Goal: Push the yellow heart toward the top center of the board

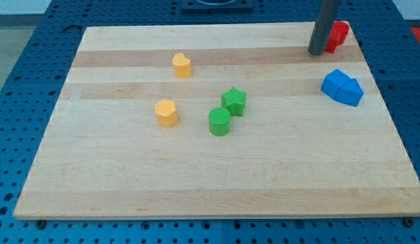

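The yellow heart [182, 65] lies on the wooden board [128, 183] in its upper left-centre part. A second yellow block [166, 112], with a pentagon-like shape, lies below it. My tip [317, 52] rests on the board near the top right corner, far to the right of the yellow heart. It is right next to a red block [340, 35], which the rod partly hides.
A green star [234, 101] and a green round block [220, 121] sit touching near the board's centre. A blue block [342, 87] lies at the right edge, below my tip. Blue perforated table surrounds the board.
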You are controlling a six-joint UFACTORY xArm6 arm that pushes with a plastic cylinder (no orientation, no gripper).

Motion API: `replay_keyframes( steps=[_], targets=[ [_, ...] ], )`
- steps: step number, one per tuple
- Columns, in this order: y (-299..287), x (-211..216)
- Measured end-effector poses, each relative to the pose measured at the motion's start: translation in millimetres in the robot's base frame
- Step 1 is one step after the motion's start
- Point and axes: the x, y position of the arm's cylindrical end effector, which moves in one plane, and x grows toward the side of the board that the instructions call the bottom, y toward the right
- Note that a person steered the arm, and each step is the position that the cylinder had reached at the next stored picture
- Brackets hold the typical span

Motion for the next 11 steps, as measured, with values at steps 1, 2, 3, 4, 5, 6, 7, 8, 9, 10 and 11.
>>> replay_keyframes(
  steps=[1,2,3,4,5,6,7,8,9,10,11],
  targets=[
    [-9,0],
    [-30,4],
    [-51,6],
    [-54,6],
    [-71,16],
    [-112,39],
    [-164,70],
    [-235,91],
    [-290,92],
    [-287,57],
    [-276,15]
  ],
)
